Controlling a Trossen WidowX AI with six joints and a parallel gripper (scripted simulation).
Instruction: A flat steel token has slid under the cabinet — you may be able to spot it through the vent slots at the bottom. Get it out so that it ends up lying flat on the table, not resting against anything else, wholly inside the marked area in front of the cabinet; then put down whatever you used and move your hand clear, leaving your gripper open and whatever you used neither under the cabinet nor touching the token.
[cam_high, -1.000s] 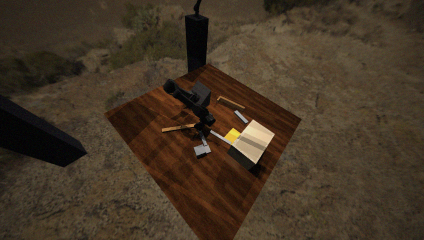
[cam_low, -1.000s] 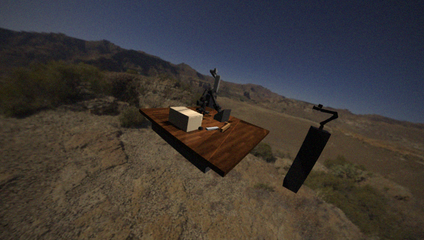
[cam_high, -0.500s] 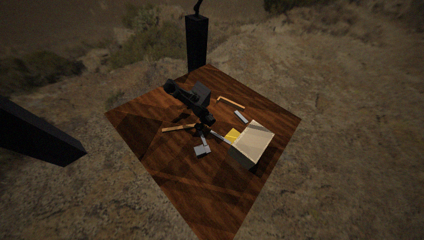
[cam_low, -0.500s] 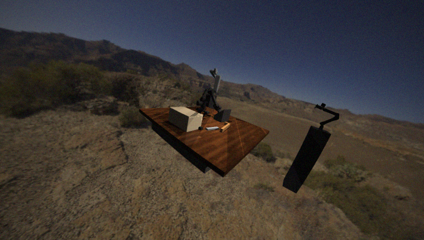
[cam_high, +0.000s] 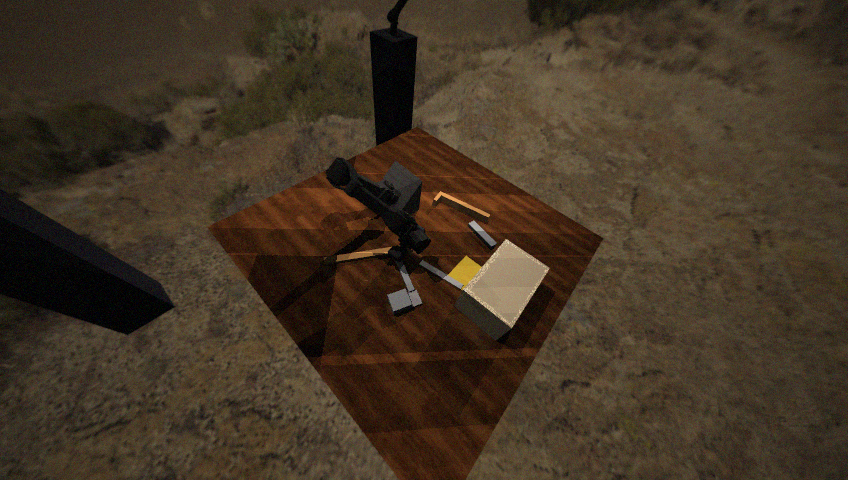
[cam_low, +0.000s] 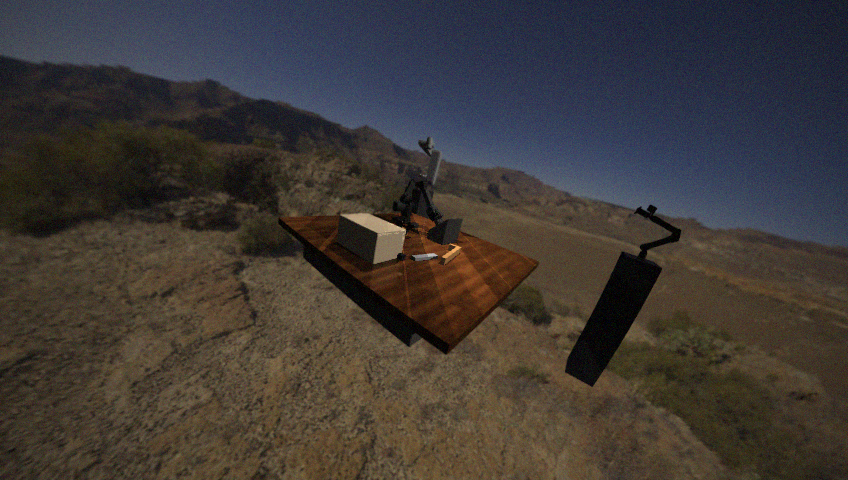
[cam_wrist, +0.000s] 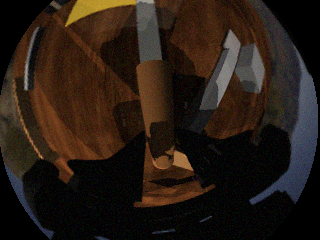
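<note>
My gripper (cam_high: 397, 253) (cam_wrist: 160, 131) is low over the table, its fingers parted around the brown handle (cam_wrist: 156, 92) of a long tool, wider than the handle. The tool's grey bar (cam_high: 441, 274) (cam_wrist: 149, 35) runs along the edge of the yellow marked area (cam_high: 464, 270) (cam_wrist: 100, 9) to the cabinet's front. Its far end is hidden in the wrist view. The beige cabinet (cam_high: 505, 282) (cam_low: 371, 239) stands beyond the yellow area. The steel token cannot be made out in any view.
A grey bar with a crosswise end (cam_high: 406, 278) (cam_wrist: 220, 82) lies beside a grey block (cam_high: 399, 300) (cam_wrist: 250, 69). A wooden stick (cam_high: 360, 255) lies behind. Across from them are a short grey bar (cam_high: 482, 233) (cam_low: 424, 256) and an orange angled stick (cam_high: 462, 204) (cam_low: 452, 254). A dark box (cam_low: 445, 230) stands farther back.
</note>
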